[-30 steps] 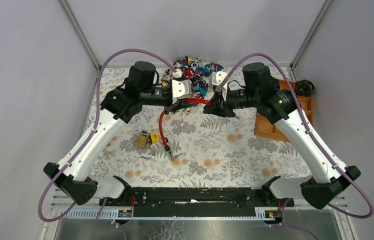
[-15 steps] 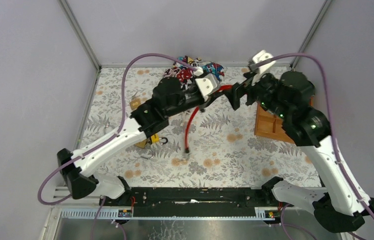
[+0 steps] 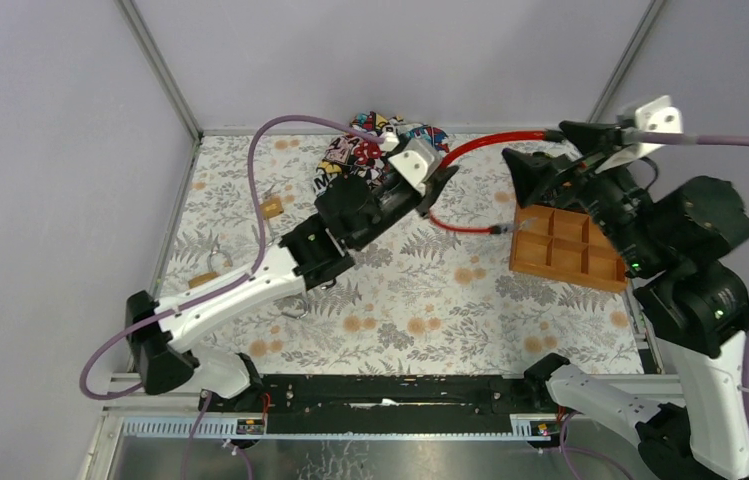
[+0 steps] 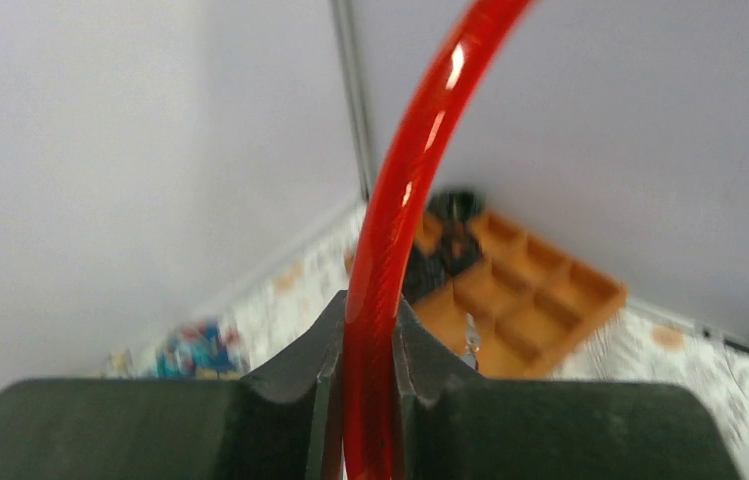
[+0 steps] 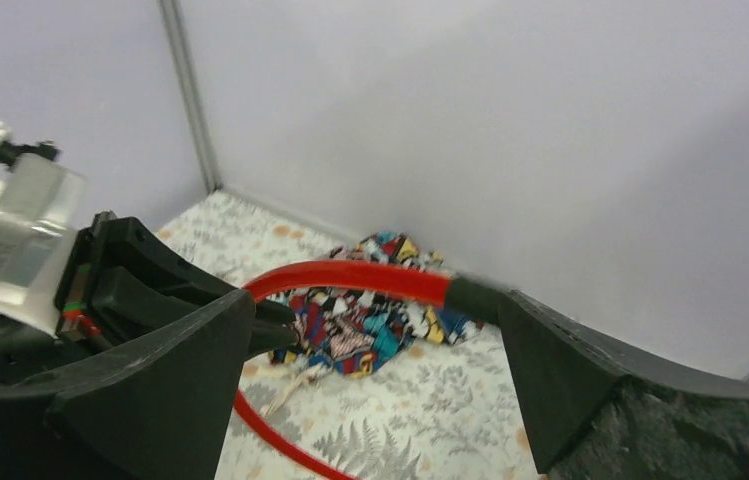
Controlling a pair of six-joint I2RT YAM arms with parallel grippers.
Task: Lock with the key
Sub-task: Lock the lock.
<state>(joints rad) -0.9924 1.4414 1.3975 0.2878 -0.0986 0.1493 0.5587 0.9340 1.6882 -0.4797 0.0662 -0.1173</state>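
the left pincer (image 4: 370, 330) was clenched on the red cable (image 3: 470, 148), holding it above the worktop (image 3: 430, 310), probably to bring its ends together. the overhead and left wrist views showed its loose tip (image 3: 498, 230) by the wooden tray (image 3: 550, 262); the right pincer (image 5: 375, 300)'s own view left its grip on the black end (image 5: 470, 290) unclear.

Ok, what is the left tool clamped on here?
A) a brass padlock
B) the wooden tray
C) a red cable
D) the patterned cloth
C: in the left wrist view the left tool is closed tight on the red cable, which arcs up out of its fingers.
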